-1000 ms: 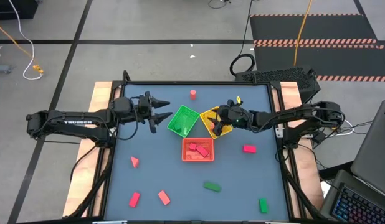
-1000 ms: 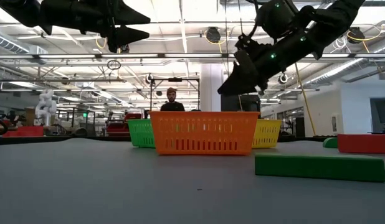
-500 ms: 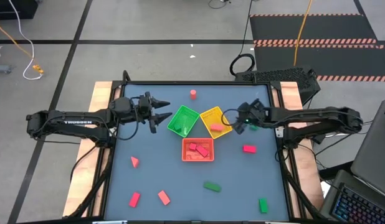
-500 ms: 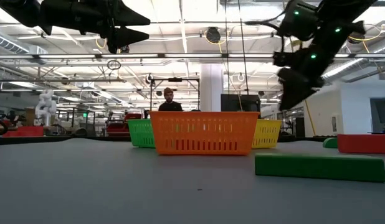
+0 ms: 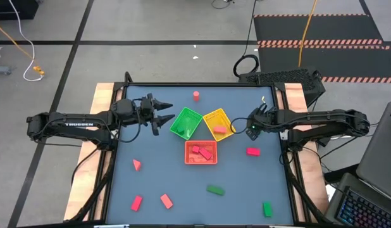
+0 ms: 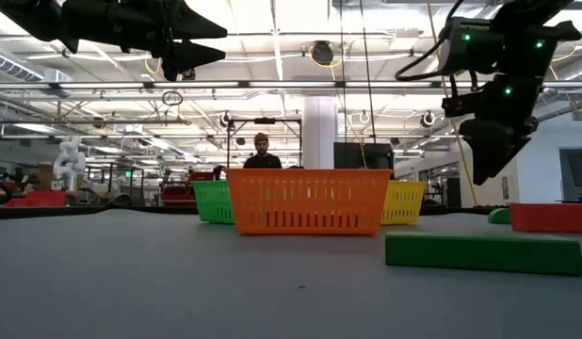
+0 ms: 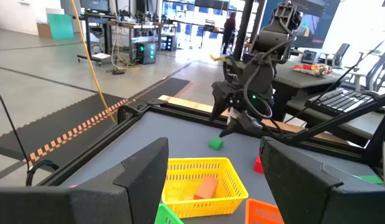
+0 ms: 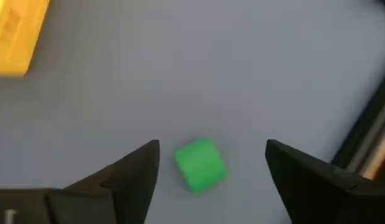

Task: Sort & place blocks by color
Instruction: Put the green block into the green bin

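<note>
My right gripper (image 5: pixel 251 128) is open and points down over a small green block (image 8: pixel 200 165) that lies on the table right of the yellow tray (image 5: pixel 212 116); its fingers stand on either side of the block, above it. The block also shows in the left wrist view (image 7: pixel 215 144). My left gripper (image 5: pixel 167 114) is open and empty, held above the table left of the green tray (image 5: pixel 178 126). A salmon block (image 5: pixel 221 129) lies in the yellow tray. Red blocks (image 5: pixel 200 152) lie in the orange-red tray (image 6: pixel 305 202).
Loose on the table: a red cylinder (image 5: pixel 196 95) at the far side, a red block (image 5: pixel 252 151) at the right, a pink wedge (image 5: pixel 136 164), a red block (image 5: pixel 136 202), a salmon block (image 5: pixel 166 201) and two green blocks (image 5: pixel 215 189), (image 5: pixel 267 208) near the front. A person stands in the room behind.
My right gripper has gone from above the yellow tray toward the table's right edge and a little down, turning from a slant to point down over the green block. The salmon block in the yellow tray, hidden under the gripper before, now shows.
</note>
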Robot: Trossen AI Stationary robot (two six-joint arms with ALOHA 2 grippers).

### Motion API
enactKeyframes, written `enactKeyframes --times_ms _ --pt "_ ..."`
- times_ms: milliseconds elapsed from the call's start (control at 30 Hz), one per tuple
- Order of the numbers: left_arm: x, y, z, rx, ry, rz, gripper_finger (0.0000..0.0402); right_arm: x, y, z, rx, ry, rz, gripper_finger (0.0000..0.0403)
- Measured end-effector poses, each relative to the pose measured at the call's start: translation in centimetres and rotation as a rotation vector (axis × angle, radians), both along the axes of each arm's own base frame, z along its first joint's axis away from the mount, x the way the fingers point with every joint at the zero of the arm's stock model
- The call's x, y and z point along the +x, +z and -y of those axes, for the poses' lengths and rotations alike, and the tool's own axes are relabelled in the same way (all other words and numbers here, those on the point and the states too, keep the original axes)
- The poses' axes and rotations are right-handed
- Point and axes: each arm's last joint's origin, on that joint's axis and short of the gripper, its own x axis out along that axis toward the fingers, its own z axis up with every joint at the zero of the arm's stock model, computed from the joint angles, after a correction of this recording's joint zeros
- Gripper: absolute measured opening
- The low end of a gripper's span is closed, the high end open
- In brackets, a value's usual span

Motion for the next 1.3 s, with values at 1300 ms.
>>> enactKeyframes --times_ms 1300 --pt "0.0 0.0 0.0 0.002 0.000 0.000 0.0253 -1.9 -6.0 -0.6 0.103 -0.108 0.042 0.0256"
